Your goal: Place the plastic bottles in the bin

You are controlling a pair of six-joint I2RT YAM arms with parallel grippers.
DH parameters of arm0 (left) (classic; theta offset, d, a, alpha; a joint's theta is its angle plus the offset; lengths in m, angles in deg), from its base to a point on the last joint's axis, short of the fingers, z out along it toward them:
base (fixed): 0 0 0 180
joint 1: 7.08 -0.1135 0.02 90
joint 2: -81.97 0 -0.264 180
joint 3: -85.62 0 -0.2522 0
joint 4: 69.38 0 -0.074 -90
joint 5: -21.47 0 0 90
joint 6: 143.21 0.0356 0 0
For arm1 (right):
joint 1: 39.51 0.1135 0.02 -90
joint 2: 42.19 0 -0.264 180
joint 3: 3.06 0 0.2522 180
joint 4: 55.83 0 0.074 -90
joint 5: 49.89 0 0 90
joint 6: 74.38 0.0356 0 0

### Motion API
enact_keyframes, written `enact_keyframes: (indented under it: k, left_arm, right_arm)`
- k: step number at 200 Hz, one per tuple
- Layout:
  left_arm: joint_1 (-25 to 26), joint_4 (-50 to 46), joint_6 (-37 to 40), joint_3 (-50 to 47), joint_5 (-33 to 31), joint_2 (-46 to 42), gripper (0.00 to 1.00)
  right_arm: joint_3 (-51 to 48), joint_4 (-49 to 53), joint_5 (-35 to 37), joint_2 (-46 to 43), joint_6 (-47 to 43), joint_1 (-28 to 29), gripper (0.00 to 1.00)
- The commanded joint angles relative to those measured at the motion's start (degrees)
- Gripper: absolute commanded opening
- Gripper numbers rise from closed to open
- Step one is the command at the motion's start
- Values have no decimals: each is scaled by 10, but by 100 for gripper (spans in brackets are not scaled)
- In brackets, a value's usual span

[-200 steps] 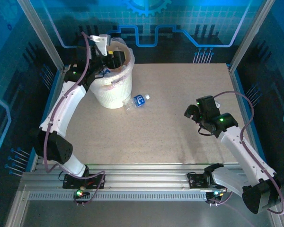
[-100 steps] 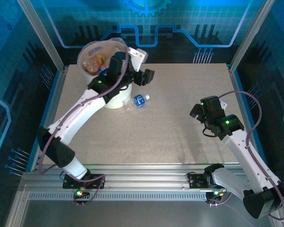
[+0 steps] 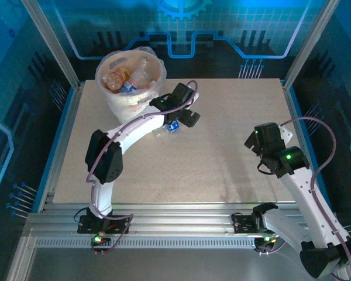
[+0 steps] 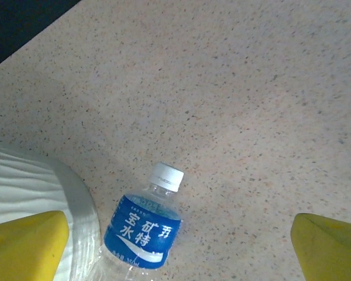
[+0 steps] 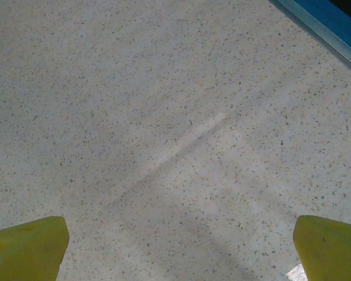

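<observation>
The bottle (image 4: 154, 196) wears a blue label (image 4: 141, 231) printed in white Chinese characters: 宝矿力 above 水特. Smaller print along the label's lower edge may read 350ml, but it is too blurred to be sure.

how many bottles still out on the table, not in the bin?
1. A blue-labelled bottle lies on the table beside the bin, below the open left pincer. Several more sit inside the bin; some may be hidden there.
</observation>
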Motion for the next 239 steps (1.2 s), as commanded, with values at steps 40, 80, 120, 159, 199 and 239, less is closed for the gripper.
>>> enact_keyframes:
  k: [40,80,120,159,199,239]
  left_arm:
    - [0,-55,27,74,-59,96,99]
    - [-5,-92,27,120,-88,145,99]
    - [-11,-113,17,133,-90,167,99]
    - [-18,-129,14,131,-102,175,99]
    - [-32,-145,8,130,-103,184,99]
    - [-40,-153,-6,115,-98,189,99]
  right_arm:
    - [-6,5,11,-22,12,-11,100]
    - [-14,-3,7,-30,13,-12,100]
    - [-14,-9,1,-23,11,-13,100]
    - [-16,-12,-6,-15,10,-13,100]
    - [-19,-12,-7,-17,10,-14,100]
    - [-25,-17,-8,-22,11,-14,100]
